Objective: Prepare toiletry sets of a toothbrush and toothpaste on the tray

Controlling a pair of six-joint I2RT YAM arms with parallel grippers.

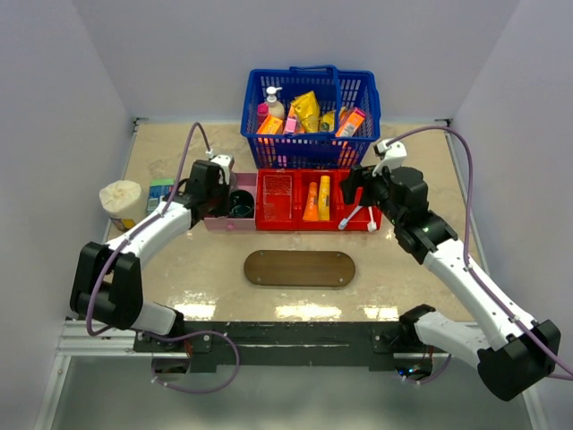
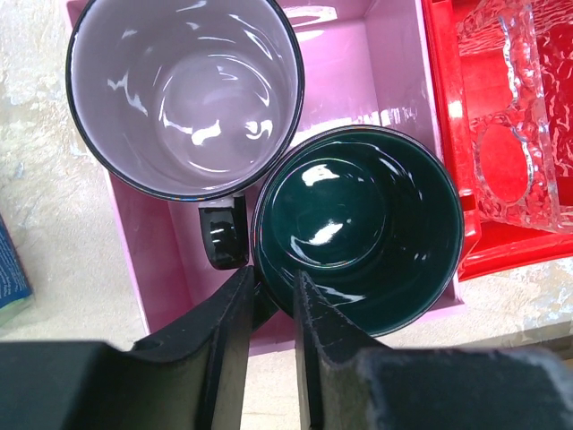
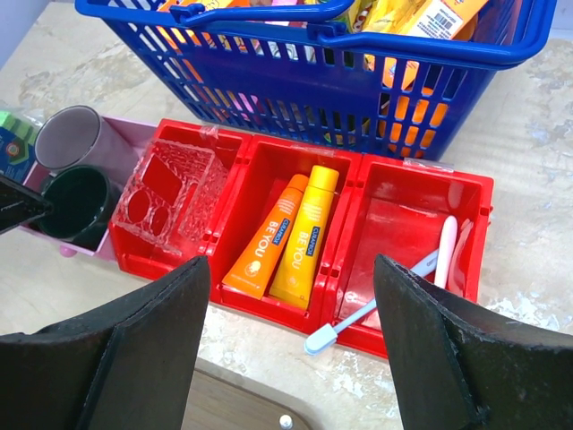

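The dark brown tray (image 1: 299,269) lies bare in front of the red three-compartment bin (image 1: 313,222); its far rim shows in the right wrist view (image 3: 235,401). An orange toothpaste tube (image 3: 267,240) and a yellow one (image 3: 306,235) lie in the middle compartment. Two white toothbrushes lie in the right compartment: one straight (image 3: 445,251), one slanted (image 3: 376,300) with its head over the front wall. My right gripper (image 3: 294,269) is open wide above the bin's front, empty. My left gripper (image 2: 270,282) is slightly open at the rim of a dark green mug (image 2: 358,224) in the pink box (image 2: 143,260).
A blue basket (image 1: 311,116) of goods stands behind the red bin. A clear holder (image 3: 166,193) fills the bin's left compartment. A pale mug (image 2: 183,90) stands beside the green one. A paper roll (image 1: 121,202) and a teal pack (image 1: 159,193) sit far left.
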